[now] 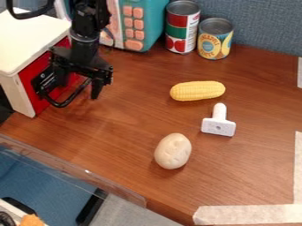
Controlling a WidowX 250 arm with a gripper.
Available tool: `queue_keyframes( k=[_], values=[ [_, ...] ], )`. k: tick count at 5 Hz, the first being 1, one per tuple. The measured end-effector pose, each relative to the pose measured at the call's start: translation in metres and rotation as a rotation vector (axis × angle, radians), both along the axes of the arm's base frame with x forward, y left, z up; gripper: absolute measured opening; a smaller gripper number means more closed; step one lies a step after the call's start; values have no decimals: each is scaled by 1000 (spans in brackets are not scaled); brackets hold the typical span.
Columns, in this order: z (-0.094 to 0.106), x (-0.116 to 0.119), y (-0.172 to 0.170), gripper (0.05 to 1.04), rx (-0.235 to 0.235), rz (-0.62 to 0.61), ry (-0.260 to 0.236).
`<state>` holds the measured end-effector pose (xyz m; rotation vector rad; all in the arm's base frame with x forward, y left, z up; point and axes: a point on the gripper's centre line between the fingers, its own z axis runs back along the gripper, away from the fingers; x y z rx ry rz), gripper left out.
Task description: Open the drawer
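The gripper (78,89) hangs at the left, in front of the cabinet's red drawer front (34,69). Its fingers are spread apart and point down, one near the red front and the other over the table. A black curved bar (63,105) sticks out from the red front and passes low between and below the fingers. The white cabinet (29,35) stands at the left edge of the table, and the gripper hides part of its front. Whether the fingers touch the bar, I cannot tell.
Behind the arm stands a teal toy box with pink buttons (134,28). Two cans (182,31) (214,42) stand at the back. Yellow corn (198,90), a white T-shaped piece (219,126) and a pale potato-like object (173,151) lie on the table (133,119).
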<state>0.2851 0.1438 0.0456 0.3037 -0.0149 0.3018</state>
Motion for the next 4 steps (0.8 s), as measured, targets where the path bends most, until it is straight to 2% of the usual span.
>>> queue_keyframes(
  k=[1, 2, 3, 4],
  values=[
    [-3, 0, 1, 952, -12, 21, -4],
    [-9, -2, 3, 664, -38, 111, -13],
    [-9, -3, 1, 355, -49, 135, -14],
    [-9, -3, -2, 275, -67, 141, -8]
  ],
)
